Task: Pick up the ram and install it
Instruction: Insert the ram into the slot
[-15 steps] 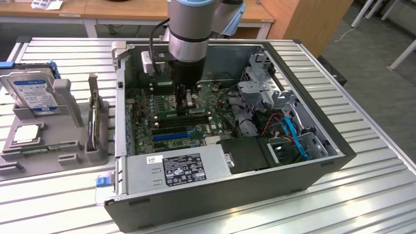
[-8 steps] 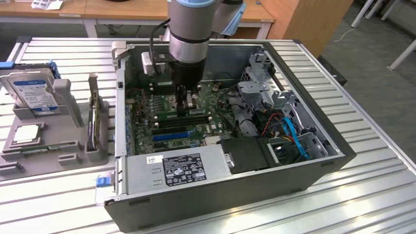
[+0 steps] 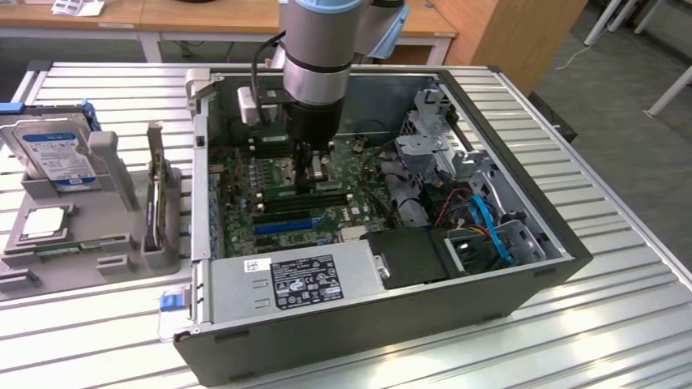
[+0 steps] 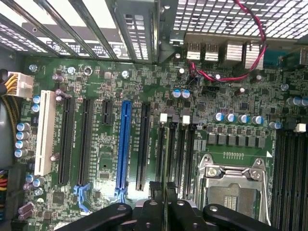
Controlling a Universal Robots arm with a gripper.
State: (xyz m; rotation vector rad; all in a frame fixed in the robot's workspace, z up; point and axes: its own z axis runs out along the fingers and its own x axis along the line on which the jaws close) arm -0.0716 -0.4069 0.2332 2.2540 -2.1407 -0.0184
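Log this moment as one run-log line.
location: inside open computer case | gripper: above motherboard, beside CPU socket | held item: cannot tell

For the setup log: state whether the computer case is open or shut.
Open: the computer case lies uncovered on top, its motherboard exposed.

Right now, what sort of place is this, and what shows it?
Probably a robotics lab bench: an open computer case on a slatted metal table, the gripper over its motherboard, a hard drive in a grey holder.
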